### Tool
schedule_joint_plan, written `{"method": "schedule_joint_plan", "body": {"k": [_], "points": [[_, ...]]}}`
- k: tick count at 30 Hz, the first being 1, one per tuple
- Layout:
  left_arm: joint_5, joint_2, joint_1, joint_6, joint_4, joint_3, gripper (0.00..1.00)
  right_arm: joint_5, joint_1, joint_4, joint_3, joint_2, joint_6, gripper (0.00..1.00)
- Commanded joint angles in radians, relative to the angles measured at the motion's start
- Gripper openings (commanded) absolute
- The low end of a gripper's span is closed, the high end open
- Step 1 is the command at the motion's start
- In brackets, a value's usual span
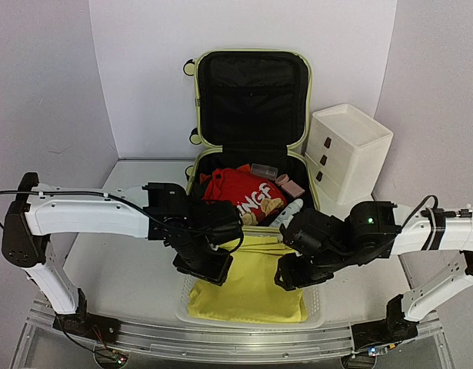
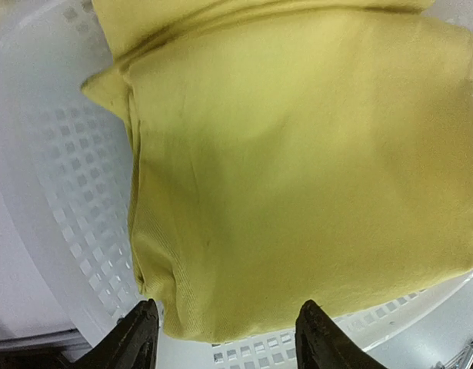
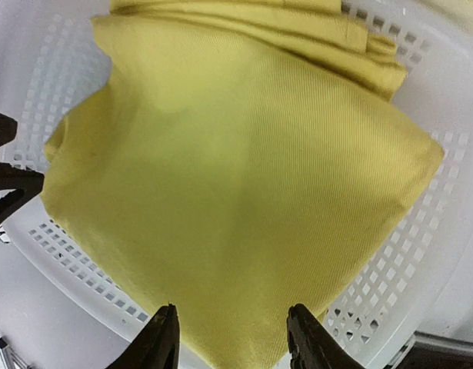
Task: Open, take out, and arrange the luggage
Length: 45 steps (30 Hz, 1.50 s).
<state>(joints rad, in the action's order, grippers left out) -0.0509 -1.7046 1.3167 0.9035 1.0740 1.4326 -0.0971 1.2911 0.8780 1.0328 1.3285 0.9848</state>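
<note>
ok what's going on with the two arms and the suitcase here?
The luggage lies open at the back, lid up, with a red shirt inside. A folded yellow cloth lies in the white mesh basket in front of it. Both arms hang over that cloth. The left tool and right tool are open just above it, gripping nothing.

Left arm point(image 1: 90, 215) and right arm point(image 1: 428, 231) bar the luggage point(image 1: 251, 92) from the front.

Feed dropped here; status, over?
Left gripper and right gripper open above folded yellow cloth in white mesh basket. Luggage open, red garment inside. Nothing in the way.
</note>
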Motion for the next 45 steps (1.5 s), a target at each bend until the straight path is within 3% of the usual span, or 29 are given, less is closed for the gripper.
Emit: {"method": "schedule_joint_plan", "body": {"k": [1,5,9,11,15,20,24,32,39,45], "points": [[-0.133,0.056,-0.034,-0.08,-0.027,0.106,0.57,-0.182,-0.01,-0.034,0.09,0.044,-0.106,0.45],[-0.098,0.034,-0.071,-0.108,-0.151,0.076,0.39,-0.108,-0.053,-0.133,0.042,0.064,-0.115,0.31],[-0.043,0.026,-0.112,-0.1,-0.38,-0.029,0.11,-0.04,-0.12,-0.243,-0.066,0.072,-0.104,0.0],[-0.03,0.008,-0.121,-0.138,-0.509,-0.069,0.01,-0.028,-0.162,-0.348,-0.134,0.073,-0.133,0.0],[-0.102,-0.076,-0.131,-0.13,-0.632,-0.11,0.0,-0.043,-0.212,-0.56,-0.218,0.11,-0.214,0.0],[-0.183,-0.153,-0.153,-0.08,-0.656,-0.159,0.0,-0.022,-0.251,-0.623,-0.206,0.289,-0.234,0.0],[-0.189,-0.19,-0.155,-0.085,-0.59,-0.143,0.0,0.028,-0.253,-0.561,-0.18,0.332,-0.244,0.0],[-0.246,-0.092,-0.118,-0.18,-0.564,-0.148,0.02,0.139,-0.25,-0.32,-0.094,0.108,-0.298,0.0],[-0.112,0.037,-0.086,-0.235,-0.508,-0.183,0.14,0.388,-0.193,-0.212,-0.114,-0.01,-0.301,0.0],[0.041,0.091,-0.065,-0.182,-0.453,-0.292,0.08,0.408,-0.084,-0.216,-0.16,0.063,-0.268,0.0]]}}
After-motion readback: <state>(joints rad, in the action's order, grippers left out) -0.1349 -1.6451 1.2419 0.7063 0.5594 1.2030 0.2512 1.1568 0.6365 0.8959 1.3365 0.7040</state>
